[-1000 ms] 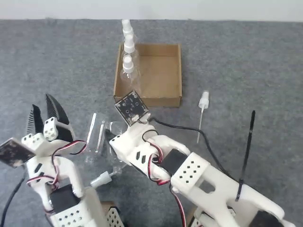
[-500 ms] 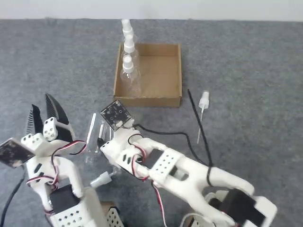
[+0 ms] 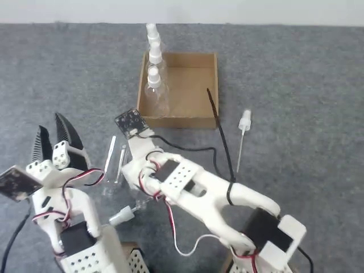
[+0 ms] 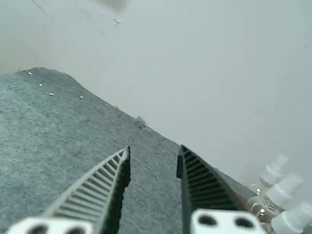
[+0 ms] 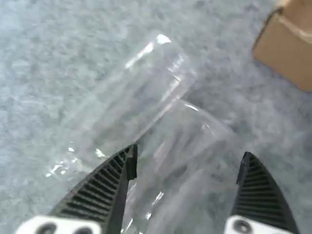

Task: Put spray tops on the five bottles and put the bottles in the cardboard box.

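Two clear bottles without tops lie side by side on the grey carpet. My right gripper (image 5: 189,152) hangs open over them, its jaws on either side of the nearer bottle (image 5: 183,146); the second bottle (image 5: 129,100) lies just beyond. In the high view these bottles (image 3: 114,156) sit beside the right arm's wrist (image 3: 139,165). Three bottles with spray tops (image 3: 154,79) stand along the left wall of the cardboard box (image 3: 193,120). One loose spray top (image 3: 244,122) lies right of the box. My left gripper (image 4: 154,153) is open, raised, holding nothing.
Another white spray top (image 3: 121,215) lies on the carpet near the left arm's base (image 3: 85,250). A black cable (image 3: 222,136) from the right arm arches in front of the box. The box corner (image 5: 287,44) lies just beyond the lying bottles.
The right arm has swung left and forward, bringing its open gripper over the lying bottles. Its cable has swept left with it. The left arm has kept still.
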### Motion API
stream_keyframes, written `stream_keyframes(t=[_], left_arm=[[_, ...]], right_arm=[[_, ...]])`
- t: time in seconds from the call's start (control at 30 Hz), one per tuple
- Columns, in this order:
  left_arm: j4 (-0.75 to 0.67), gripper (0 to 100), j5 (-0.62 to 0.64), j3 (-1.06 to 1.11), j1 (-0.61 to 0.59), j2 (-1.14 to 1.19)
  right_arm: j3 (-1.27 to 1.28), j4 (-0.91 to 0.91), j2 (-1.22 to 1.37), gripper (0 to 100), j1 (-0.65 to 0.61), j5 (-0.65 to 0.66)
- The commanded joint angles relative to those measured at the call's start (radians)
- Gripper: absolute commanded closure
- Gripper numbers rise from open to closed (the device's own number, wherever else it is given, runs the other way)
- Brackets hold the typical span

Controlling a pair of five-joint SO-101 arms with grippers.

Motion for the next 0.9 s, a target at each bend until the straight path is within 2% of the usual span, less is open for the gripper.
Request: stream_keyframes(t=[0.0, 0.33, 0.43, 0.6, 0.87], left_arm=[[0.002, 85, 0.005, -0.059, -0.008, -0.014], [0.002, 85, 0.005, -0.059, -0.008, -0.014], [0.002, 85, 0.005, -0.059, -0.008, -0.014], [0.002, 85, 0.005, -0.059, -0.008, -0.014], [0.002, 85, 0.005, -0.059, -0.008, -0.014]], right_arm=[[-0.107, 0.097, 0.010, 71.3, 0.024, -0.014], [-0.196, 0.125, 0.171, 71.8, 0.022, -0.009], [-0.203, 0.150, 0.173, 77.5, 0.024, -0.008], [-0.299, 0.300, 0.173, 93.1, 0.044, -0.008], [-0.450, 0.553, 0.173, 93.9, 0.104, -0.008]])
